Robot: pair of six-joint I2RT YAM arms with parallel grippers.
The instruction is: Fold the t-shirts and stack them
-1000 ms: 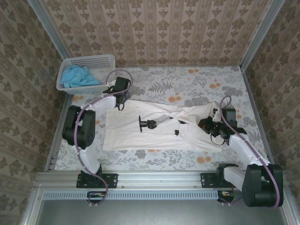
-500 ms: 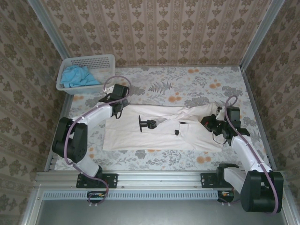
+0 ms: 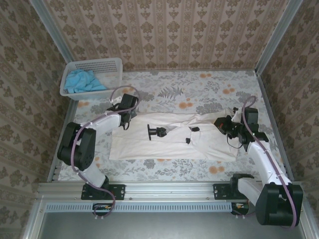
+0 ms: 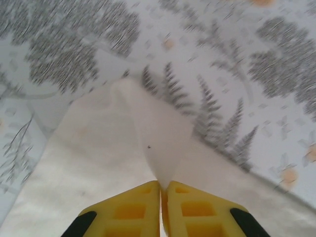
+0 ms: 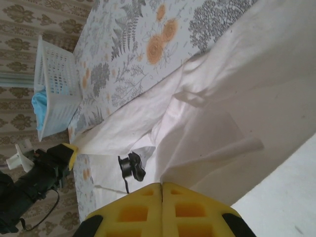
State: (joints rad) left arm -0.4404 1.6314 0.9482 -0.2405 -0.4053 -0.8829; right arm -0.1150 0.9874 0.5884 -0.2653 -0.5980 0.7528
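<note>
Moved: the left gripper [image 3: 124, 120] has come nearer the arm bases and the right gripper [image 3: 221, 124] has gone farther out. The far edge of the cream-white shirt [image 3: 164, 144] is pulled straighter.
Top view, shirt: it lies spread left to right on the flowered table [image 3: 199, 84], with a gripper at each far corner and a small black object [image 3: 153, 131] on it.
Top view, basket: the white basket [image 3: 107, 67] is in the far left corner, with the sky-blue shirt [image 3: 79, 80] bunched inside.
Left wrist view: the jaws nearly touch, pinching a raised peak of the cream-white shirt.
Right wrist view: the jaws are pressed together on a fold of the cream-white shirt.
</note>
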